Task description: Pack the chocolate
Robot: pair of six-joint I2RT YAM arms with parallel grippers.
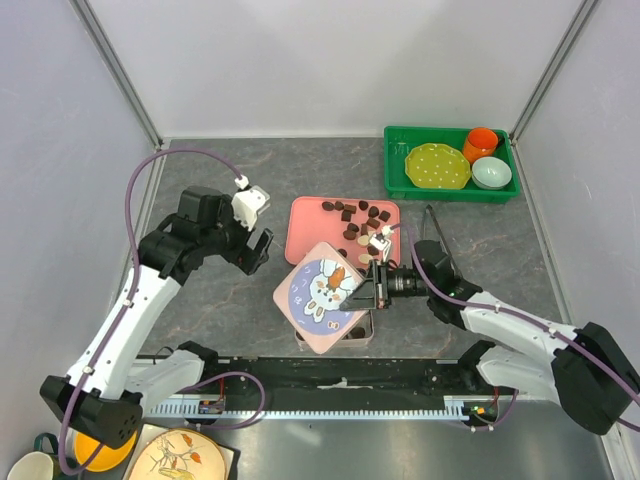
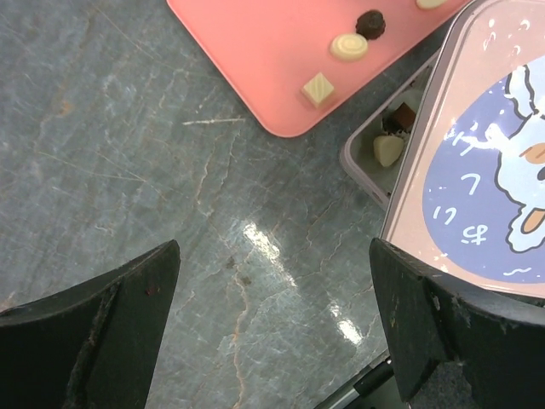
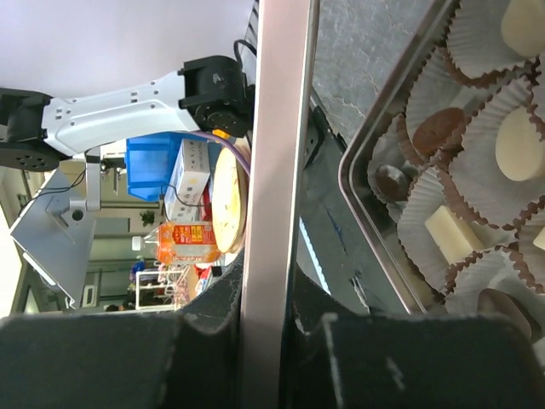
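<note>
Left gripper: spread wide and empty, hovering over bare table just left of the tray, probably staged to pick pieces.
Tray: pink, carrying loose chocolate, dark and cream, mostly toward its far and right side.
Tin: at the tray's near edge, with more pieces sitting inside in paper cups.
Lid: tilted over the tin with one side uncovered; whether it is coming off or going on I cannot tell.
Right gripper: pinching the lid's right rim, which runs edge-on between its fingers.
Bin: green, far right, holding dishes, likely irrelevant to the packing.
</note>
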